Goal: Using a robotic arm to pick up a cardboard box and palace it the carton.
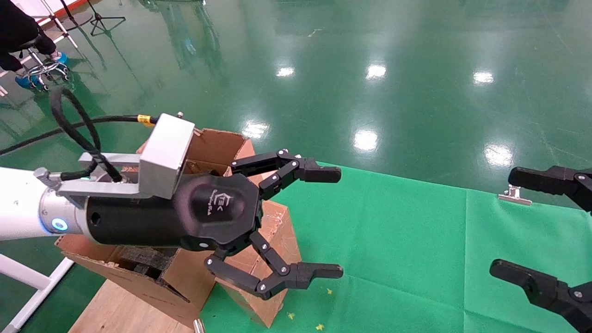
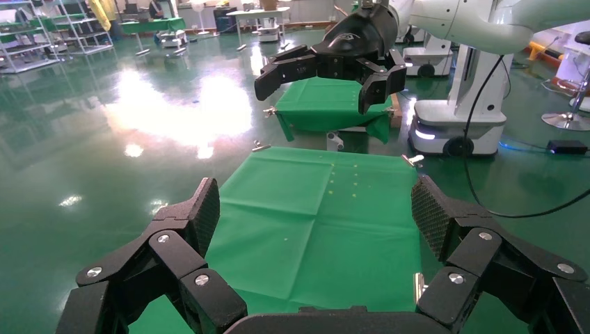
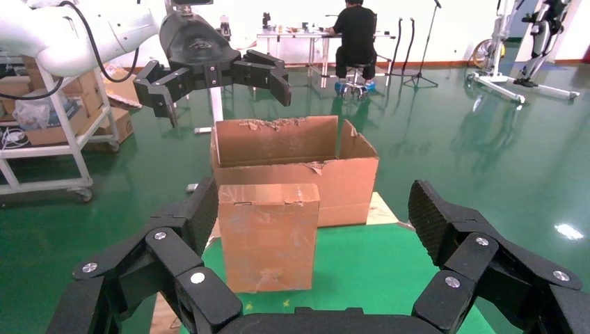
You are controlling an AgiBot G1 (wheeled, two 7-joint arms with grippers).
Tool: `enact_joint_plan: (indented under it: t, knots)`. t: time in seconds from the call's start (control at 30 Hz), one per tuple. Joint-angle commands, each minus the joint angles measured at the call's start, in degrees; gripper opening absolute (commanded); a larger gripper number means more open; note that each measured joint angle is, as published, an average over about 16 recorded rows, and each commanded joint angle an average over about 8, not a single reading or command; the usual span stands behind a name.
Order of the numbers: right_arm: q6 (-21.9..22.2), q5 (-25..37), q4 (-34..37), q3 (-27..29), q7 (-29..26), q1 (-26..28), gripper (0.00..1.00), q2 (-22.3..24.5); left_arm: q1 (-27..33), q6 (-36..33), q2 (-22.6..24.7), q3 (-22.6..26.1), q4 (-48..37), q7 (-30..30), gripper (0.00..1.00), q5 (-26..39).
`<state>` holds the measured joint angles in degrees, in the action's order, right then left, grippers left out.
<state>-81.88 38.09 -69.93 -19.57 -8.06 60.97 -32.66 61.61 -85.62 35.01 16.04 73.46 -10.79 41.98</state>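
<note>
The small cardboard box [image 3: 268, 236] stands upright on the green cloth, scuffed and taped; in the head view it [image 1: 277, 231] is partly hidden behind my left gripper. The large carton [image 3: 306, 174] with torn flaps stands right behind it, with dark foam inside [image 1: 148, 263]. My left gripper [image 1: 326, 223] on the white arm is open and empty, held in the air above the carton and box; it also shows in the right wrist view [image 3: 212, 76]. My right gripper [image 1: 513, 226] is open and empty at the cloth's right side, facing the box.
The green cloth [image 1: 416, 240] covers the table, held by a metal clip [image 1: 514, 196]. The carton rests on a wooden board [image 1: 120, 305]. A white frame [image 1: 27, 282] stands at the left. A person sits on a stool [image 1: 18, 41] far back.
</note>
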Motion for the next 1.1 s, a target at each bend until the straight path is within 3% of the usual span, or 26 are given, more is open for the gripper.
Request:
enact_joint_plan:
  t: [0.03,0.43,0.5,0.7,0.73,0.77,0.93,1.1]
  knots:
    - [0.0,0.0,0.0,0.0,0.0,0.0,1.0,0.0,0.0,0.0,0.0,0.0,0.0,0.0,1.0,0.0]
    - [0.0,0.0,0.0,0.0,0.0,0.0,1.0,0.0,0.0,0.0,0.0,0.0,0.0,0.0,1.0,0.0]
    - [0.0,0.0,0.0,0.0,0.0,0.0,0.88,0.0,0.0,0.0,-0.1,0.1,0.1,0.0,1.0,0.2]
    - [0.0,0.0,0.0,0.0,0.0,0.0,0.13,0.0,2.1,0.0,-1.3,1.7,1.6,-1.1,1.0,5.1]
    - [0.0,0.0,0.0,0.0,0.0,0.0,0.04,0.0,2.9,0.1,-1.7,2.2,2.0,-1.6,1.0,6.7]
    - [0.0,0.0,0.0,0.0,0.0,0.0,0.0,0.0,3.9,0.1,-2.0,2.9,2.3,-2.2,1.0,8.6]
    - [0.0,0.0,0.0,0.0,0.0,0.0,0.0,0.0,8.3,0.6,-2.9,5.7,3.2,-5.7,1.0,16.4]
    - [0.0,0.0,0.0,0.0,0.0,0.0,0.0,0.0,10.2,0.6,-3.2,7.0,3.1,-7.1,1.0,19.5]
